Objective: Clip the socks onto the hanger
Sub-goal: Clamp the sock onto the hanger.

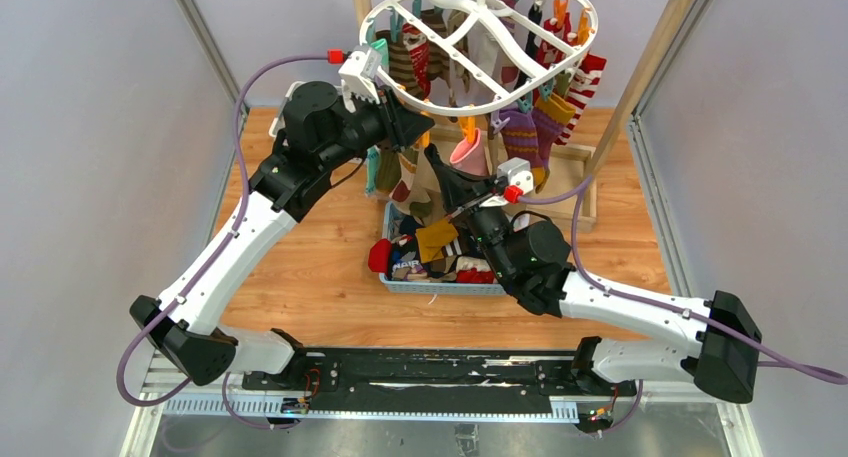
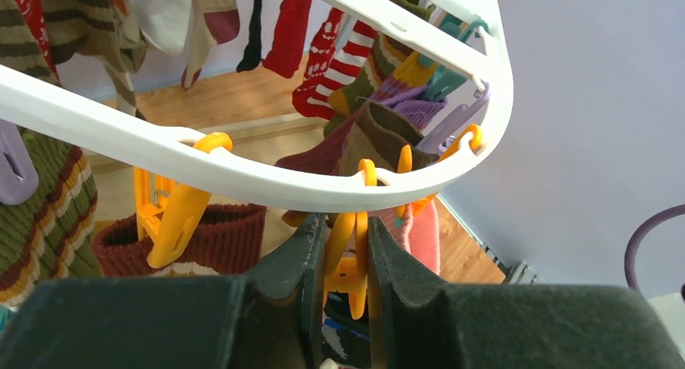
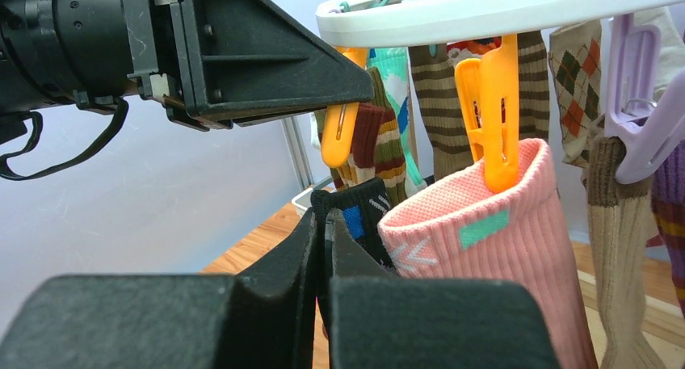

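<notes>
The white oval hanger (image 1: 480,27) hangs at the top centre, with several socks clipped round its rim (image 2: 242,179). My left gripper (image 1: 420,129) is shut on an orange clothespin (image 2: 349,260) that dangles from the near rim. My right gripper (image 1: 440,169) is shut on a black sock (image 3: 359,211) with a blue patch, held upright just below that clothespin (image 3: 338,131). In the right wrist view my right gripper (image 3: 325,224) stands right beside a pink sock (image 3: 485,240) that hangs from another orange clothespin (image 3: 493,119).
A blue basket (image 1: 450,288) with several loose socks sits on the wooden table under the hanger. The wooden pole rack (image 1: 650,67) stands at the back right. Grey walls close both sides.
</notes>
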Controlling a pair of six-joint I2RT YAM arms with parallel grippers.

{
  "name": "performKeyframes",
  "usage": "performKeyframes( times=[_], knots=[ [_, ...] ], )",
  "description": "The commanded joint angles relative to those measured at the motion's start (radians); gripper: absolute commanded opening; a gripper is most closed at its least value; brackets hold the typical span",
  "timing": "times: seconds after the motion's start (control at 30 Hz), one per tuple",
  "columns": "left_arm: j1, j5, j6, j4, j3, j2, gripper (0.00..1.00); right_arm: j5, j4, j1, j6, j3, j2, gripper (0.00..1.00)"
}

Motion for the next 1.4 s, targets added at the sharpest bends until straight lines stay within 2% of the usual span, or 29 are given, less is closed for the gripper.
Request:
performKeyframes(
  times=[0.0,0.53,1.37],
  knots=[
    [0.03,-0.121,-0.005,-0.03,-0.024,-0.009,0.0,0.011,0.068,-0.013,0.004,0.01,0.006,0.0],
    [0.03,-0.125,-0.014,-0.003,-0.015,0.008,0.0,0.046,0.125,-0.014,0.005,0.039,0.038,0.0],
    [0.031,-0.146,-0.001,0.007,-0.028,-0.005,0.0,0.013,0.143,-0.014,-0.035,0.114,0.092,0.0]
  ],
)
